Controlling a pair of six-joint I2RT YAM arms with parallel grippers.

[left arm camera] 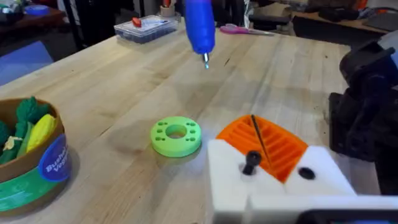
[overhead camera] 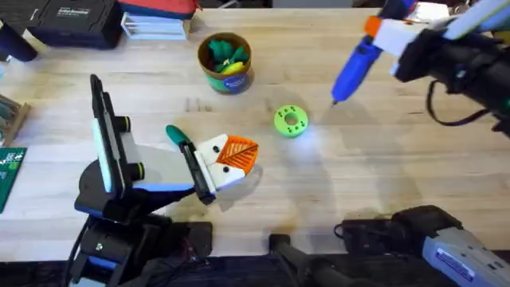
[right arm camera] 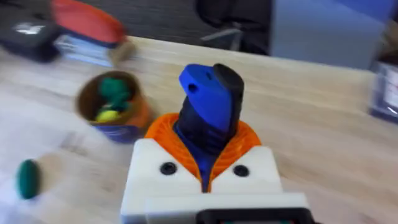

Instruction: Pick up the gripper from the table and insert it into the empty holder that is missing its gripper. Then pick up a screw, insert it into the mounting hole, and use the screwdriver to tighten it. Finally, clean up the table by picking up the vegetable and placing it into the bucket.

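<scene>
The blue screwdriver [overhead camera: 355, 68] hangs tilted above the table, tip down near the green disc. My right gripper [overhead camera: 376, 30] is shut on the screwdriver [right arm camera: 208, 106]. My left gripper [overhead camera: 243, 153] rests low over the table's middle, its orange pads together. In the left wrist view the orange gripper piece [left arm camera: 239, 134] sits in the white holder [left arm camera: 227, 171], and a black screw [left arm camera: 251, 163] stands in its hole. The screwdriver's tip [left arm camera: 206, 60] hovers farther off. The dark green vegetable [overhead camera: 177, 135] lies on the table beside the left arm. The bucket [overhead camera: 225, 62] stands behind, holding toy greens.
A bright green disc with holes [overhead camera: 290, 121] lies right of the left gripper. Dark boxes and a red-lidded stack [overhead camera: 155, 17] line the back edge. Pink scissors [left arm camera: 239, 29] and a clear case [left arm camera: 146, 28] lie far off. A green board [overhead camera: 9, 171] is at the left edge.
</scene>
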